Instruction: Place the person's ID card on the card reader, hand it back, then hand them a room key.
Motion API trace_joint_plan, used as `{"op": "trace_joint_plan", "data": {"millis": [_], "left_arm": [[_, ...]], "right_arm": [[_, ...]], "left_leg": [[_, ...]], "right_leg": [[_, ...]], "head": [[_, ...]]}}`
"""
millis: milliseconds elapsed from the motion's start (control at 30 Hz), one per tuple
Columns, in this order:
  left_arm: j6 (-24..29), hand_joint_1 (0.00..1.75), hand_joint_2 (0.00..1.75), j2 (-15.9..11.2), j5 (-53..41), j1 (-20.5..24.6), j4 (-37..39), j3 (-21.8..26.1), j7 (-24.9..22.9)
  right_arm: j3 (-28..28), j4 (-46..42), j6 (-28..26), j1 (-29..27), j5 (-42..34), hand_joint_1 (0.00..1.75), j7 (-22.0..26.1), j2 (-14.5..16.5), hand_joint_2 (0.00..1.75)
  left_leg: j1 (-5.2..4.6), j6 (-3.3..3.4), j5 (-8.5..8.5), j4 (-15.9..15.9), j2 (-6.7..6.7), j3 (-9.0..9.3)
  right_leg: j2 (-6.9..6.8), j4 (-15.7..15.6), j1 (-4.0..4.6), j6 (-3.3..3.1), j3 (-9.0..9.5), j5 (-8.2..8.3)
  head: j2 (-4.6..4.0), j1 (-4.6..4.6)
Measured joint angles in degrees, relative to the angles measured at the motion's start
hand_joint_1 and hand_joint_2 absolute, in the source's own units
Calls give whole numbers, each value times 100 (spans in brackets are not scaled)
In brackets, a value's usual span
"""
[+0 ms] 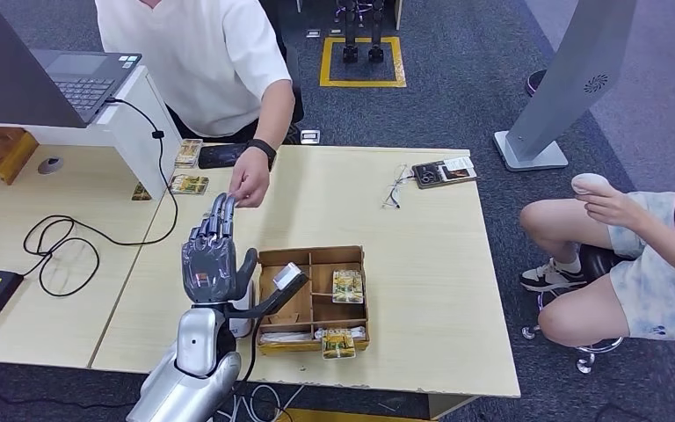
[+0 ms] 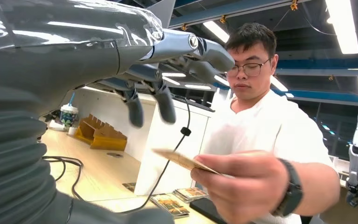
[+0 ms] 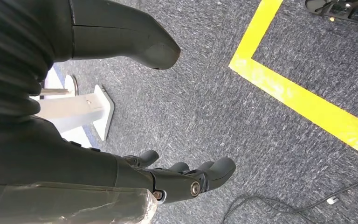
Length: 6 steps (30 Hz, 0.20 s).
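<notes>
1. Reaching with the left hand (image 1: 214, 251), fingers spread and holding nothing, toward the person's hand (image 1: 248, 182), which offers the ID card (image 2: 182, 160) just beside the fingertips.
2. Not yet closing thumb and fingers on the card's flat faces.
3. Handling with care: thin, stiff, tan card, probably slick against hard grey fingers.
4. Hanging over speckled carpet, the right hand (image 3: 177, 179), open and holding nothing.
</notes>
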<state>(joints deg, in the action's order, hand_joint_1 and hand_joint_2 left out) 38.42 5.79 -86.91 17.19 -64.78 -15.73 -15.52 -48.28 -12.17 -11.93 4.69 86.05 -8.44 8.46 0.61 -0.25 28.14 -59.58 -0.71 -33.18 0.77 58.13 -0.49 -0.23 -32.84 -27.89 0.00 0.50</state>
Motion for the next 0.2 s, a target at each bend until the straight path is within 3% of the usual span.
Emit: {"op": "trace_joint_plan", "data": {"millis": [200], "left_arm": [[2,0,175,3,166,-31,-66,-6,180]], "right_arm": [[10,0,-8,-3,-7,0,0,0,175]], "left_leg": [[0,0,0,0,0,-1]], "right_leg": [[0,0,0,0,0,0]], "head": [[0,-1]]}}
